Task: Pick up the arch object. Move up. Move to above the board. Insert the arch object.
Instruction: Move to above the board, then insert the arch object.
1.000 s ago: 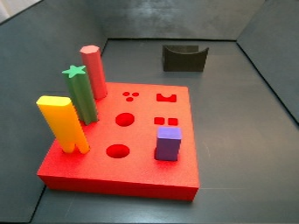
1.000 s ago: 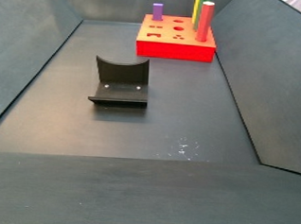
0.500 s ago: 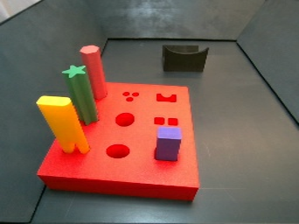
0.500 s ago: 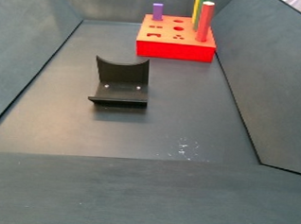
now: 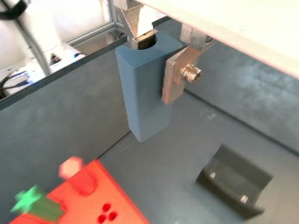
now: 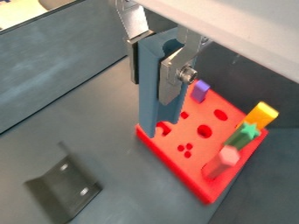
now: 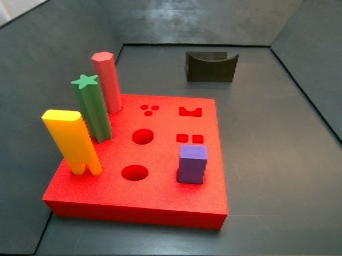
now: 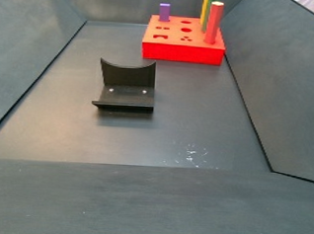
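Note:
My gripper is shut on the arch object, a tall slate-blue post with a notch at its top, and holds it upright high above the floor; it shows in both wrist views. The silver fingers clamp its upper part. The board, a red slab with holes, lies below, the post's lower end over its near edge in a wrist view. In both side views the board shows, but neither gripper nor arch object is in view.
On the board stand a red cylinder, a green star peg, a yellow peg and a short purple block. The dark fixture stands on the grey floor, walled on all sides.

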